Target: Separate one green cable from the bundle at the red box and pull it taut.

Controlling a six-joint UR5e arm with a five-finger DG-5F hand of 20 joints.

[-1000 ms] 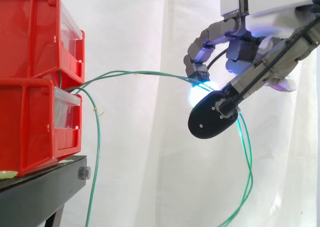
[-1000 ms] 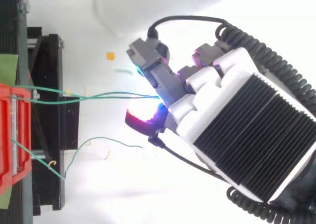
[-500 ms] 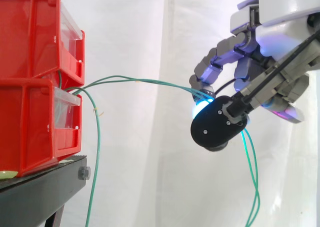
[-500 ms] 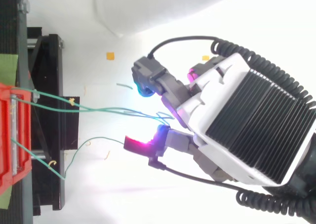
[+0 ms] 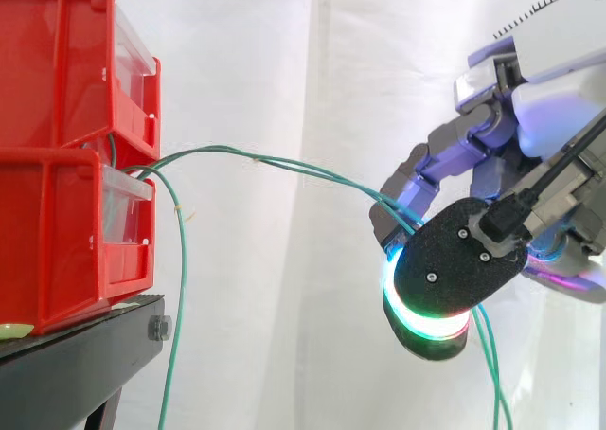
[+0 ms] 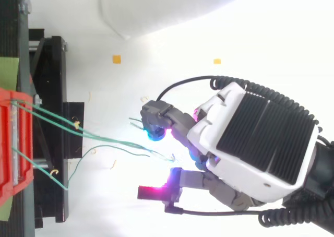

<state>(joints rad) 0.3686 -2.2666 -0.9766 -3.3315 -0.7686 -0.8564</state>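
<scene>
1. Two red bins [image 5: 57,231] sit at the far left, one on top of the other. Both rest on one black stand [image 5: 76,364].
2. Three green cables [image 5: 312,172] come out of the bins, about where the two bins meet.
3. One loose cable [image 5: 182,288] drops down just right of the bins, past the edge of the stand.
4. The other two cables run side by side to the right, away from the bins. They bend in a soft arch and then slope down to the hand.
5. One hand [image 5: 559,98] is well to the right of the bins, lower than the top bin.
6. Its fingers [image 5: 421,179] stand apart round the two cables. The cables go in between the fingers and the black thumb pad [image 5: 454,269]. The pad glows green and red along its rim.
7. Under the hand, the two cables come out again and hang down.
8. From above, the two cables reach into the hand [image 6: 250,138] on the side that faces the bins.
9. One white curtain [image 5: 284,51] hangs behind the bins and the hand.
</scene>
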